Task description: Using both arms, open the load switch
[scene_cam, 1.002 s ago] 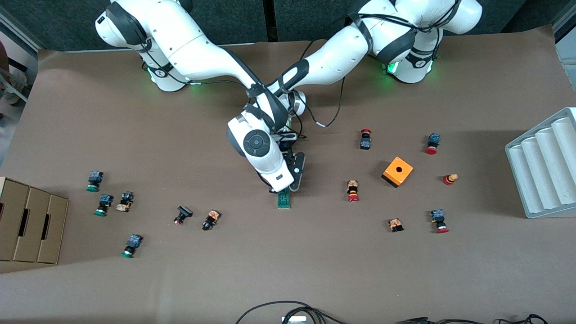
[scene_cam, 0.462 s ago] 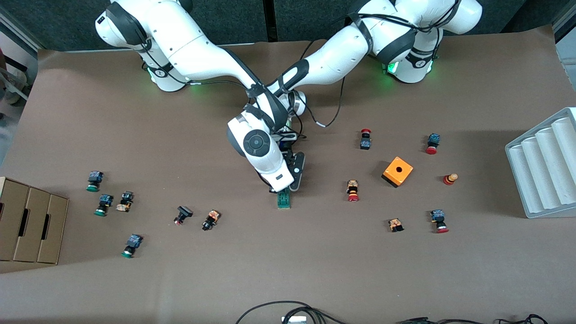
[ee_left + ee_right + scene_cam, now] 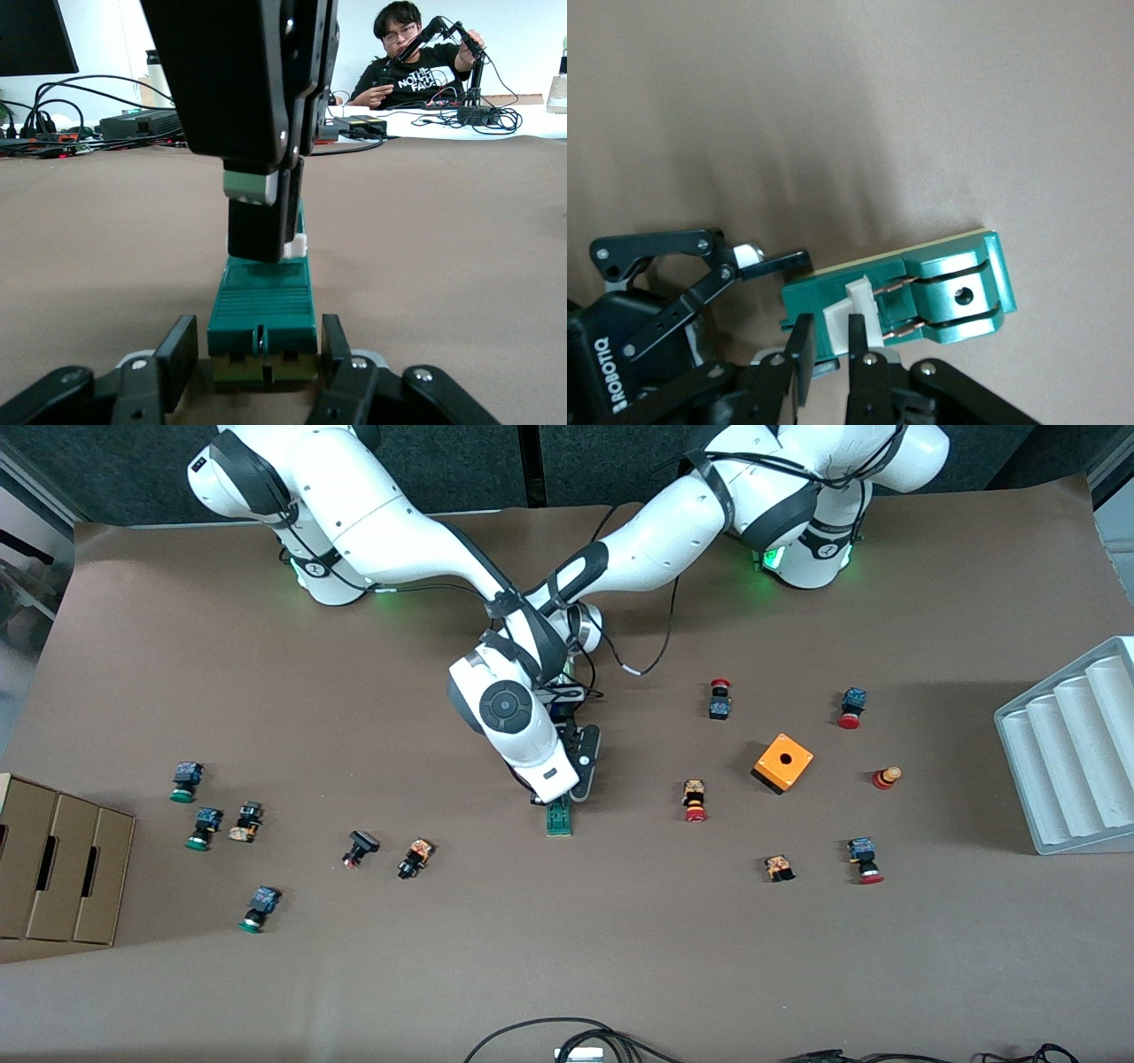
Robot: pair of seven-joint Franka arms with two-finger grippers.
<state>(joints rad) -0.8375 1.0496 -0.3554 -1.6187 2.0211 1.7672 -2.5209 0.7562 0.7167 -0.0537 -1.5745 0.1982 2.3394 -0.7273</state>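
**Both arms at the load switch at mid-desk**

Front view: the narrow dark-green plastic load switch (image 3: 558, 817) lies flat near the middle of the brown paper-covered desk (image 3: 567, 957). The two white jointed arms cross above it, and the wrists hide both grippers here. From the switch, the orange cube box with a hole (image 3: 783, 763) sits at about 2 o'clock, and a small red push button (image 3: 695, 801) at 3 o'clock, well apart.

Left wrist view: the left gripper (image 3: 262, 361) is low at the desk, its jaws part open around one end of the switch's green body.

Right wrist view: the right gripper (image 3: 827, 347) comes down from above, its jaws pinched shut on the small white sliding piece (image 3: 852, 317) that stands up mid-way along the switch.

Judged from this, only the right grasp is made and no opening pull is under way. The next move calls for the right gripper to open and let go of the white piece.
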